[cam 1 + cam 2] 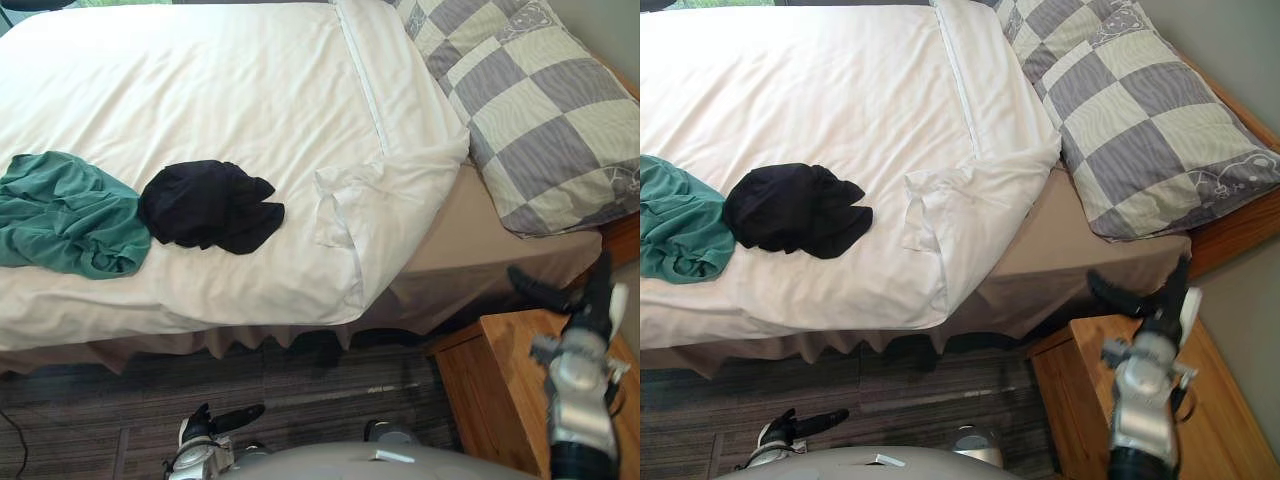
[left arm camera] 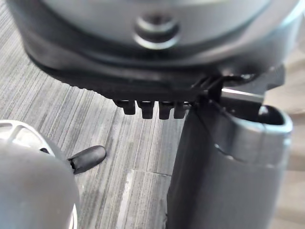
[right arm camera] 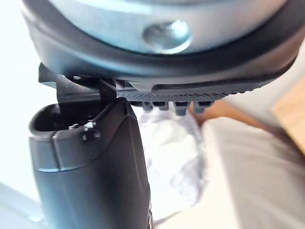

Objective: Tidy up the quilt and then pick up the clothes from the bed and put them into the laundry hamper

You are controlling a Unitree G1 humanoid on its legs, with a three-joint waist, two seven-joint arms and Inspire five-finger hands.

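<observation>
Got the right robot hand (image 1: 1152,308) loose and empty above the nightstand (image 1: 480,380), left robot hand (image 1: 215,422) likewise, down by the floor (image 1: 100,400). Seeing the black clothes (image 1: 210,205) touching the green clothes (image 1: 60,210) on the bed's (image 1: 470,240) quilt (image 1: 200,90).

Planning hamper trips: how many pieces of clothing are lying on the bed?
2. A green garment lies at the left on the white quilt, near its front edge; a black garment sits right beside it. More may lie beyond the view's edge.
</observation>
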